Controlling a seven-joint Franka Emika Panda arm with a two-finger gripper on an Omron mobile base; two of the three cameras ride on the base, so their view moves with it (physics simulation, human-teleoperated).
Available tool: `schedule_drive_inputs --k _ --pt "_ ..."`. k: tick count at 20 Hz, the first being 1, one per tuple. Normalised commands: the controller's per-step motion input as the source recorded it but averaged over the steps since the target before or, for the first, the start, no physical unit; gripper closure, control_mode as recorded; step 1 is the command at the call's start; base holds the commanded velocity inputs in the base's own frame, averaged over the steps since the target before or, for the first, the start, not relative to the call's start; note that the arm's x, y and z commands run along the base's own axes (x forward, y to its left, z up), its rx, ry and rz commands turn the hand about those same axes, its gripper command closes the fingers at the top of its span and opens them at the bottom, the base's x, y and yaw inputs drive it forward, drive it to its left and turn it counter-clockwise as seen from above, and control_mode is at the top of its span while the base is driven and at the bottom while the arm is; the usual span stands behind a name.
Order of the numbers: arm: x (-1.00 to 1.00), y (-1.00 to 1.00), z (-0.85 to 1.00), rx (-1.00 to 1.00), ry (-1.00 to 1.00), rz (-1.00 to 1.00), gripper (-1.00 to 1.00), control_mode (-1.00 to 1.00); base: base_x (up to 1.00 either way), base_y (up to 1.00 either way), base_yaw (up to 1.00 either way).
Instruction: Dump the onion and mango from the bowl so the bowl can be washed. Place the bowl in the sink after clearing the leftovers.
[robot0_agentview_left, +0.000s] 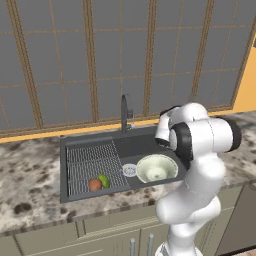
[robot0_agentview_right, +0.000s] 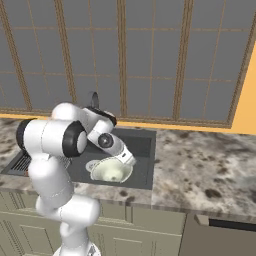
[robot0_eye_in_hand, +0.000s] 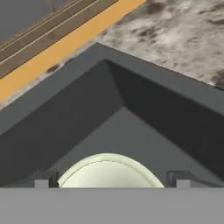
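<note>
I see the sink (robot0_agentview_left: 145, 142) set in the speckled counter (robot0_agentview_left: 30, 175), with a dark faucet (robot0_agentview_left: 125, 112) at its back edge. The rack (robot0_agentview_left: 92, 165) fills its left half, and the bowl (robot0_agentview_left: 157, 168) sits upright on the basin floor in the right half, just beside the round drain (robot0_agentview_left: 129, 170). The bowl looks empty from both base views. The onion (robot0_agentview_left: 94, 184) and the mango (robot0_agentview_left: 104, 180) lie touching each other on the rack near its front edge, well apart from the bowl.

My gripper (robot0_eye_in_hand: 112, 180) hangs just above the bowl's back-right rim. In the hand view the two finger tips (robot0_eye_in_hand: 43, 179) stand wide apart on either side of the rim's arc, with nothing between them; the bowl is free.

I judge the task is at its last step: leftovers are dumped, the bowl is down in the sink, and the grip is let go. The next move, as I read it, calls for lifting the hand straight up and clear of the rim without nudging the bowl, keeping away from the faucet behind the arm.
</note>
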Motion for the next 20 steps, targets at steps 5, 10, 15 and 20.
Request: schedule_drive_inputs --k 5,10,15,20 --pt "-0.55 0.18 1.00 -0.02 -0.14 0.00 -1.00 -1.00 0.00 0.00 0.00" --pt "-0.99 0.07 1.00 -0.02 -0.18 0.01 -1.00 -1.00 0.00 0.00 0.00" --pt "-1.00 0.07 1.00 -0.12 -0.54 0.02 -1.00 -1.00 0.00 0.00 0.00" --pt "-0.76 0.05 0.56 -0.09 -0.57 -0.01 -1.00 -1.00 0.00 0.00 0.00"
